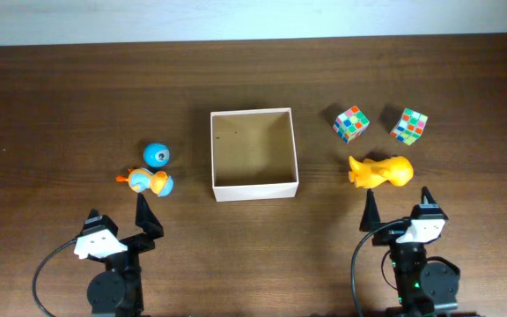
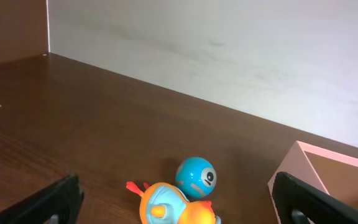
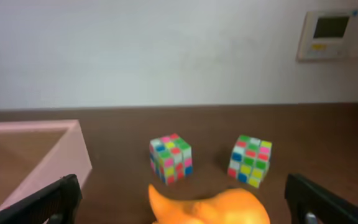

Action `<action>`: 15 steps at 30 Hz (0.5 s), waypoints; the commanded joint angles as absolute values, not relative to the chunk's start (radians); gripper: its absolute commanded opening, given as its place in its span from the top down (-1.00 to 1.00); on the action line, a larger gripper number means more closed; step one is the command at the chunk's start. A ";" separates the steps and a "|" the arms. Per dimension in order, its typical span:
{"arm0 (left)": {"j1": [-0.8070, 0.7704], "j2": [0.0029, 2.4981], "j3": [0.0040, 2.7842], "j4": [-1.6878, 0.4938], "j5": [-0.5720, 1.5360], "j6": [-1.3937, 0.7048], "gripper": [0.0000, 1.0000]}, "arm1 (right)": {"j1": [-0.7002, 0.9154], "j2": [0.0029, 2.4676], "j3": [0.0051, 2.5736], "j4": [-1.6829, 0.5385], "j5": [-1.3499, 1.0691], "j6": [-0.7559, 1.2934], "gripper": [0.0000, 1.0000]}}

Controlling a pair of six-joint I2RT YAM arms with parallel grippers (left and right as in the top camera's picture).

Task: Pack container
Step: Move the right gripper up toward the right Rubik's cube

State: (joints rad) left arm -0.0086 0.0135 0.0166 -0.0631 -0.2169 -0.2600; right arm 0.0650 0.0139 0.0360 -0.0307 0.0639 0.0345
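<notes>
The container (image 1: 216,150), a square shallow box with white walls and a tan floor, sits at the table's middle and holds nothing; its corner shows in the left wrist view (image 2: 303,155) and the right wrist view (image 3: 73,140). Left of it lie a blue ball toy (image 1: 157,155) (image 2: 196,177) and an orange and blue duck toy (image 1: 150,181) (image 2: 173,206). Right of it lie two colour cubes (image 1: 351,123) (image 1: 408,125) (image 3: 171,157) (image 3: 250,160) and an orange duck (image 1: 380,171) (image 3: 219,206). My left gripper (image 1: 126,214) (image 2: 179,208) is open. My right gripper (image 1: 399,203) (image 3: 182,205) is open.
A white wall with a small panel (image 3: 330,32) stands behind the table. The dark wooden table (image 1: 60,106) stretches to both sides.
</notes>
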 commanded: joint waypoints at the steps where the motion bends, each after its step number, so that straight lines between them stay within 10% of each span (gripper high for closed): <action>1: -0.004 0.006 0.010 -0.061 -0.224 -0.245 -0.98 | 0.058 0.029 0.187 -0.064 0.083 0.087 -0.97; 15: -0.004 0.006 0.010 -0.061 -0.224 -0.245 -0.98 | 0.059 0.954 1.102 -0.831 -0.100 0.086 -0.97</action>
